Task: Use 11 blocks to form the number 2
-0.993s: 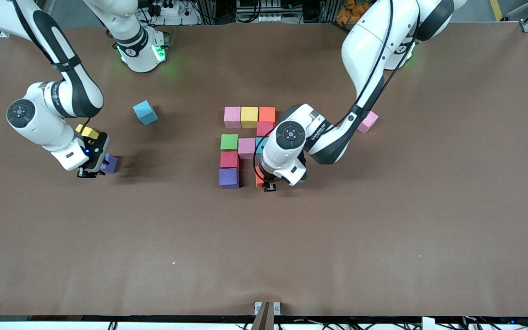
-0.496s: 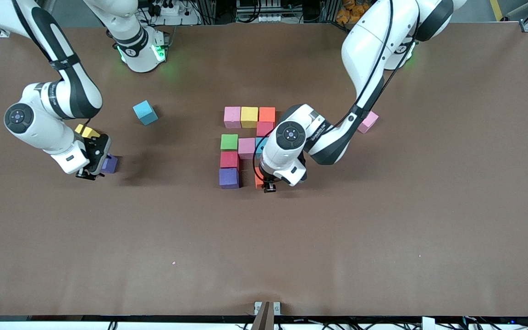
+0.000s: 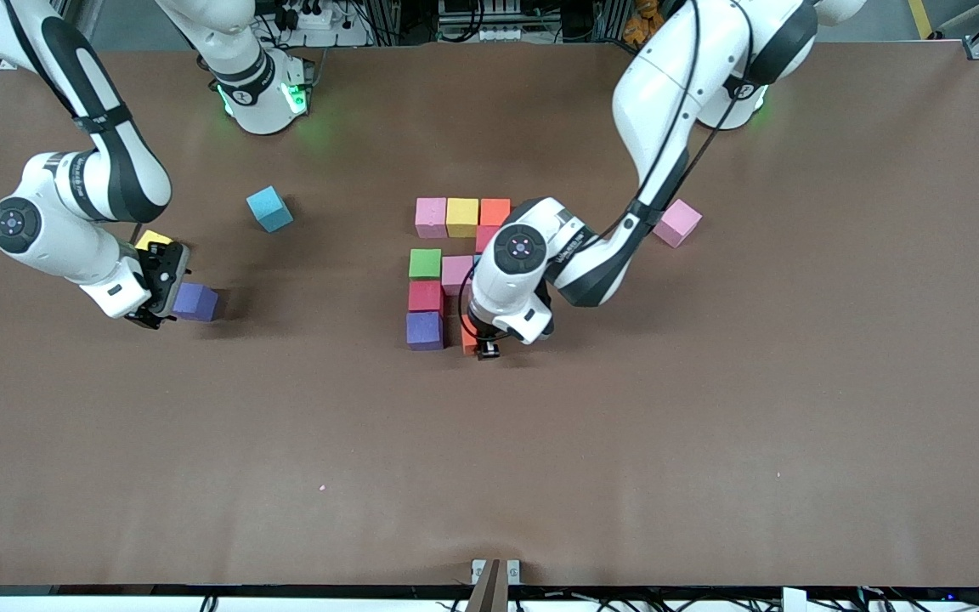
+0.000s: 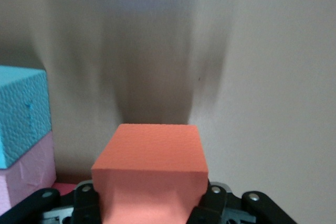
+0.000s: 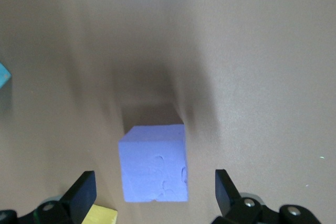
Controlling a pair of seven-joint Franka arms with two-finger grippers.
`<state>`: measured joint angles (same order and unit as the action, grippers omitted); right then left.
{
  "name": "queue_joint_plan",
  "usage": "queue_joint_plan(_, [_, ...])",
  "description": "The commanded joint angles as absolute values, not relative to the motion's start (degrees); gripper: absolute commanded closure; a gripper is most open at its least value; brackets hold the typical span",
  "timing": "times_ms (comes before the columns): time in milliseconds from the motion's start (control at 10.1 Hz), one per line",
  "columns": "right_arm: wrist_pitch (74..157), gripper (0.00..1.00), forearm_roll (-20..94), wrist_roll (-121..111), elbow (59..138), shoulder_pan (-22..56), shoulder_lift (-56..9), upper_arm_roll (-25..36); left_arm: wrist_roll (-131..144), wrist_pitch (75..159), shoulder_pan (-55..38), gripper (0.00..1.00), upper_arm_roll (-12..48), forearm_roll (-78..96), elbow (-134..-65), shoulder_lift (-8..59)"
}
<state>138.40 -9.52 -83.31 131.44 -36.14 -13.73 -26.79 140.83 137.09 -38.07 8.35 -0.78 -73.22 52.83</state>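
Note:
A partial number 2 of blocks lies mid-table: pink [image 3: 431, 217], yellow [image 3: 461, 217] and orange [image 3: 495, 210] in the row farthest from the front camera, then green [image 3: 425, 263], pink [image 3: 456, 274], red [image 3: 426, 297] and purple [image 3: 425, 330]. My left gripper [image 3: 483, 347] is shut on an orange block [image 3: 467, 337] [image 4: 152, 169] beside that purple one, low over the table. The left wrist view also shows the blue block [image 4: 21, 114] beside the pink block [image 4: 23, 177]. My right gripper [image 3: 156, 314] [image 5: 152, 195] is open beside a loose purple block [image 3: 197, 302] [image 5: 154, 169], fingers apart from it.
A yellow block [image 3: 152, 240] [image 5: 100, 216] lies by the right gripper. A loose blue block [image 3: 269, 208] sits toward the right arm's end, and a loose pink block [image 3: 677, 223] toward the left arm's end. The brown mat [image 3: 489, 459] is bare nearer the front camera.
The right gripper opened and drew back toward the right arm's end. The left gripper carried the orange block closer to the digit's purple block.

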Motion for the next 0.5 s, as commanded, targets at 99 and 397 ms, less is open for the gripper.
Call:
queue_joint_plan(99, [145.9,0.0,-11.2,-87.3,132.8,-36.8,-17.8,-25.5,142.2,138.8,-40.6,0.82,6.5,-1.3,-70.5,55.5])
queue_joint_plan(397, [149.7,0.0,-11.2,-87.3,133.8,-36.7,-20.4,-24.9,142.2,140.1,-42.0,0.82,5.8,-1.3,-69.9,56.5])
